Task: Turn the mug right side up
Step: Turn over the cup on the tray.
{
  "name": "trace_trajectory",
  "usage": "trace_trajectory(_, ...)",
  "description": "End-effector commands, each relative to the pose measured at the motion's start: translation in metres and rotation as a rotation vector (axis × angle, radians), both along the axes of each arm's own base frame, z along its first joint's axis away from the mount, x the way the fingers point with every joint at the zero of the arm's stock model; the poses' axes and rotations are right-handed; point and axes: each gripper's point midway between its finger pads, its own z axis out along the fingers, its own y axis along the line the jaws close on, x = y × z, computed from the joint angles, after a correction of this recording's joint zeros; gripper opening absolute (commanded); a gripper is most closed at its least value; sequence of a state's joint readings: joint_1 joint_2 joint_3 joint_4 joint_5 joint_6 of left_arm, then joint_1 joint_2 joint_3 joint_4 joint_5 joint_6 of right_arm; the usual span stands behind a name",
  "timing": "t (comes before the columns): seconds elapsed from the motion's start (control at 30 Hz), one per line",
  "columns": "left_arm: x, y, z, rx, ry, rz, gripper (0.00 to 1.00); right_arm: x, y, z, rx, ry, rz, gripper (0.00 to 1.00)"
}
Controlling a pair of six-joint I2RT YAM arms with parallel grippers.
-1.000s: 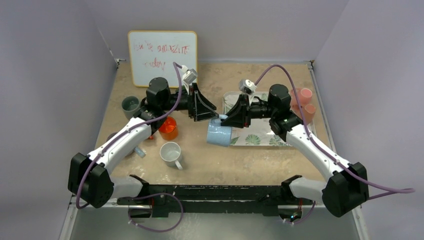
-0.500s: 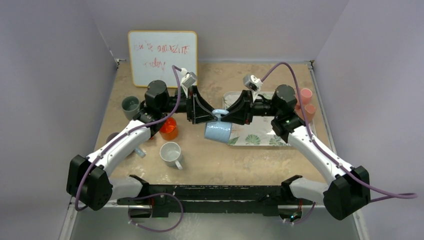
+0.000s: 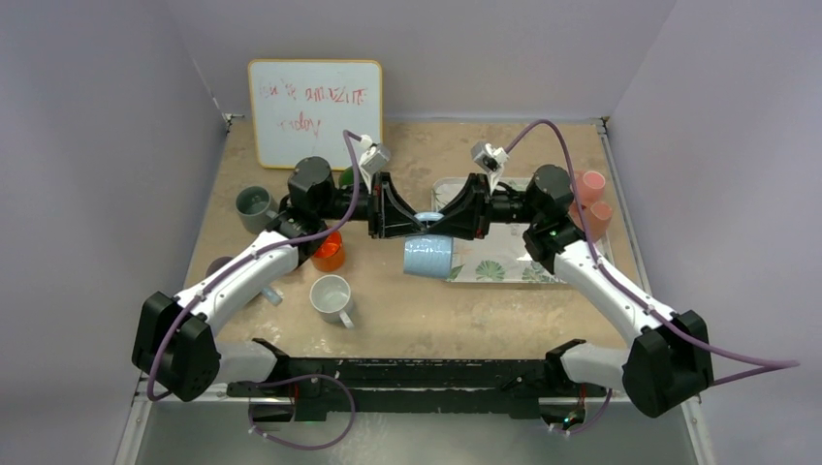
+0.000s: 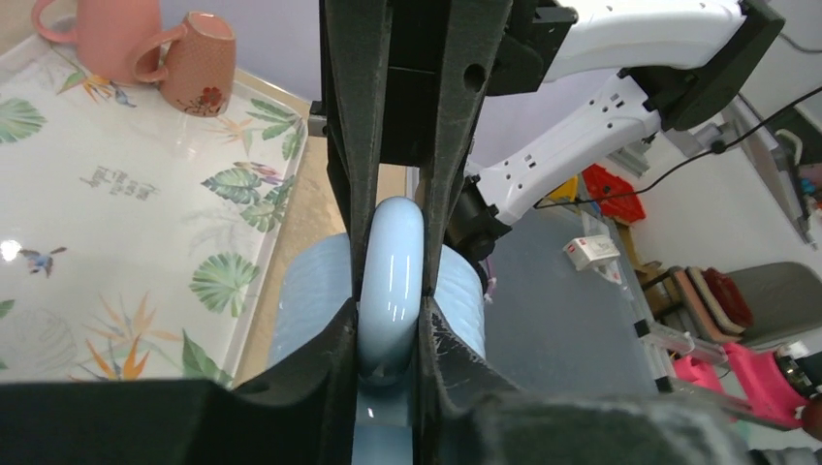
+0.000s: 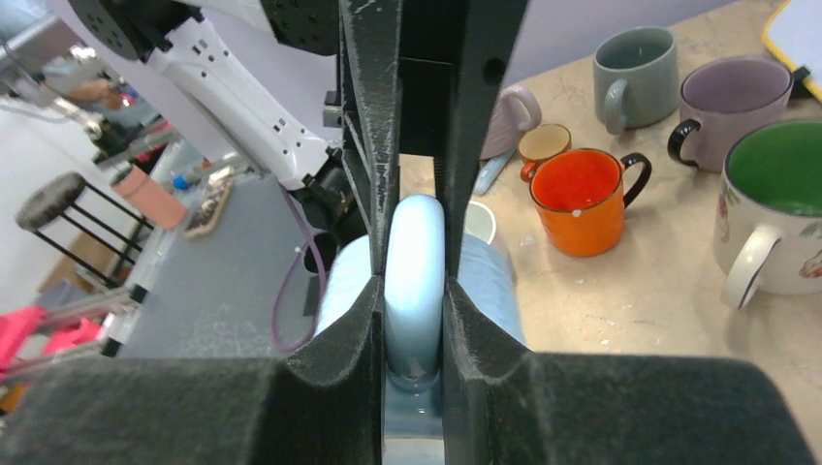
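The light blue mug (image 3: 428, 256) hangs on its side above the table's middle, handle up, beside the tray's left edge. My left gripper (image 3: 412, 227) reaches in from the left and my right gripper (image 3: 442, 227) from the right, tips meeting over the mug. In the left wrist view my left gripper (image 4: 390, 325) is shut on the mug's handle (image 4: 392, 262), with the ribbed body (image 4: 302, 300) below. In the right wrist view my right gripper (image 5: 415, 312) is shut on the same handle (image 5: 415, 262).
A leaf-print tray (image 3: 504, 271) lies at the right, with pink mugs (image 3: 586, 186) at its far end. An orange mug (image 3: 328, 254), a white mug (image 3: 331, 297) and a grey mug (image 3: 255, 205) stand on the left. A whiteboard (image 3: 315, 108) leans at the back.
My left gripper has closed on the mug's handle. The right gripper has lifted the mug slightly and turned it level.
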State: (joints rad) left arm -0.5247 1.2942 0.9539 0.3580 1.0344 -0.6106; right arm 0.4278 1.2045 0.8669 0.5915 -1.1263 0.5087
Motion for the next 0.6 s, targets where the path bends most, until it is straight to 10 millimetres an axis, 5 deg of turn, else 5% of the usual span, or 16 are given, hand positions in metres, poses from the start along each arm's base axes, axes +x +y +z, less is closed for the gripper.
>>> trace_trajectory(0.0, -0.003, -0.007, 0.004, 0.001, -0.030, -0.017, 0.06, -0.005, 0.002, 0.037, 0.085, -0.161, 0.012, 0.00)
trace_trajectory(0.23, 0.007, 0.004, -0.008, 0.105, -0.003, 0.121, 0.00, 0.005, 0.001, 0.012, 0.042, -0.088, -0.061, 0.01)
trace_trajectory(0.57, 0.027, 0.012, -0.054, 0.249, 0.124, 0.253, 0.00, 0.015, -0.002, -0.017, -0.009, -0.036, -0.142, 0.26)
